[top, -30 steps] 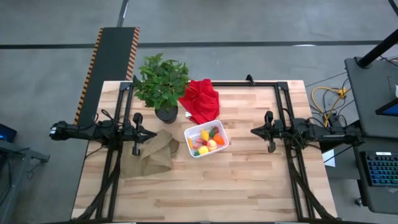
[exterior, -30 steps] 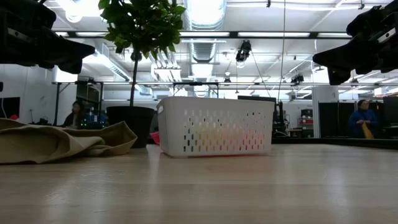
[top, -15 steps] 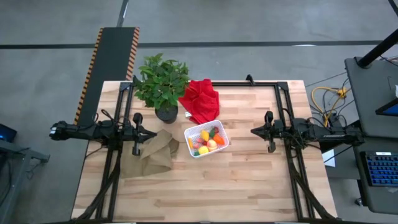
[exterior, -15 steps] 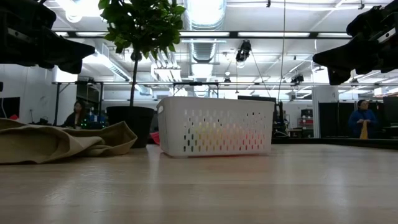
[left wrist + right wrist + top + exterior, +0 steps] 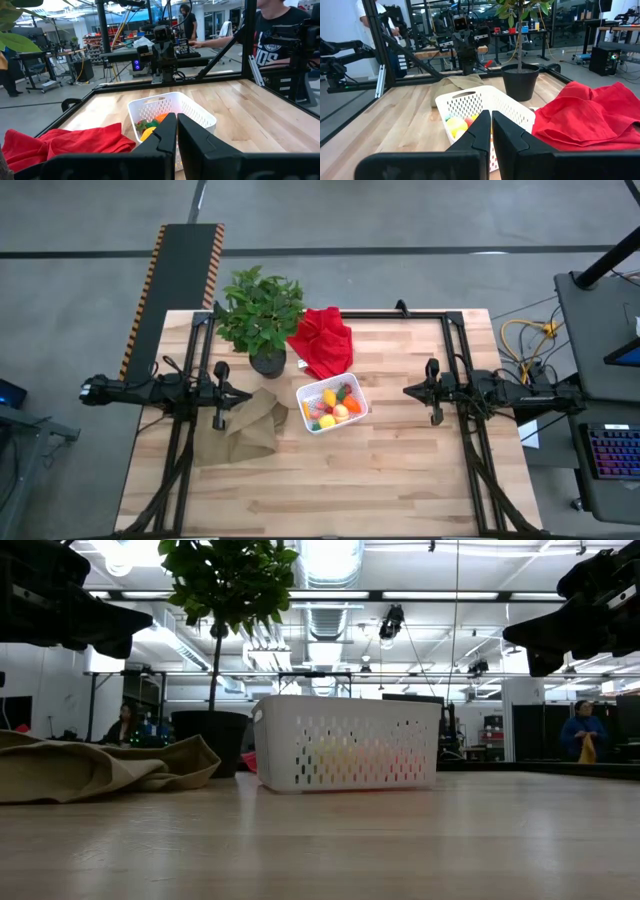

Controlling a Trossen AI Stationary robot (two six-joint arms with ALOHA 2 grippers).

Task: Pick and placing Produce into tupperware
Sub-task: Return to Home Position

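White tub (image 5: 322, 383) sits upright mid-worktop (image 5: 400, 470), long axis roughly left-right and slightly skewed. Toy produce (image 5: 330, 408) is piled inside. Left hand (image 5: 245, 395) and right hand (image 5: 408, 390) hover level on opposite sides, pointing inward at the tub, fingers together, empty.

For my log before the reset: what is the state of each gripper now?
Left gripper: closed, holding nothing.
Right gripper: closed, holding nothing.
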